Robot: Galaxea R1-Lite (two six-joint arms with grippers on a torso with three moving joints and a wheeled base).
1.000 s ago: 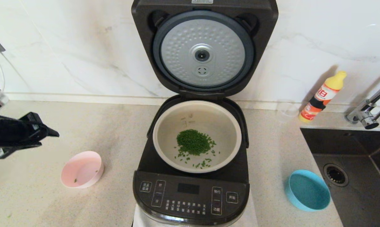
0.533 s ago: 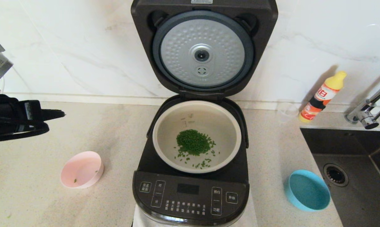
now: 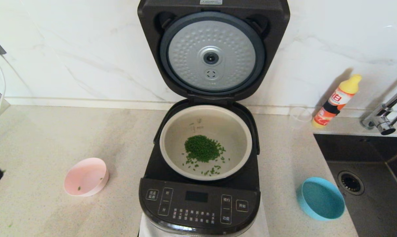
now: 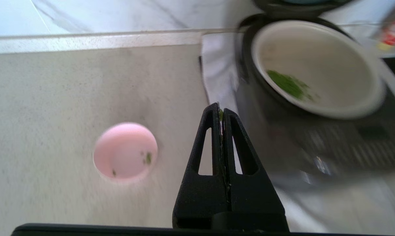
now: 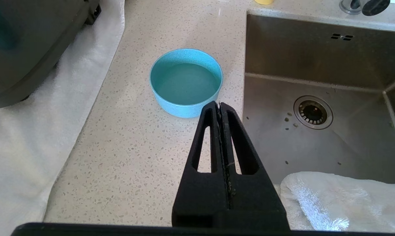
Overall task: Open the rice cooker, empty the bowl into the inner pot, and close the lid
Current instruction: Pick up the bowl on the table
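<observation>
nearest, the rice cooker [image 3: 199, 184] sits on a white towel [image 5: 27, 157] at the front of the bench [image 3: 47, 138], its control panel facing the robot and its length running front to back. in it the inner pot [image 3: 205, 142] lies open to the air, holding a small heap of green bits [image 3: 201, 148] with a few strays scattered toward the front. to the left of the cooker stands a pink bowl [image 3: 85, 176], nearly empty, with only a couple of green flecks left inside. to the right, near the sink [image 3: 369, 184], stands a blue bowl [image 3: 321, 198] with water in it. the left hand [image 4: 221, 113] is closed, fingers pressed together with a green speck caught at the tip; the head view catches only a dark sliver of it at the far left edge, while its own wrist camera looks down on the pink bowl and the pot. the right hand [image 5: 219, 105] is closed too, seen only by its wrist camera, hanging over the bench edge near the blue bowl and sink. further back, the lid [image 3: 213, 49] stands upright on its hinge against the marble wall, its dimpled silver disc facing forward. an orange bottle [image 3: 337, 100] leans by the wall beside the tap [image 3: 384, 115].
</observation>
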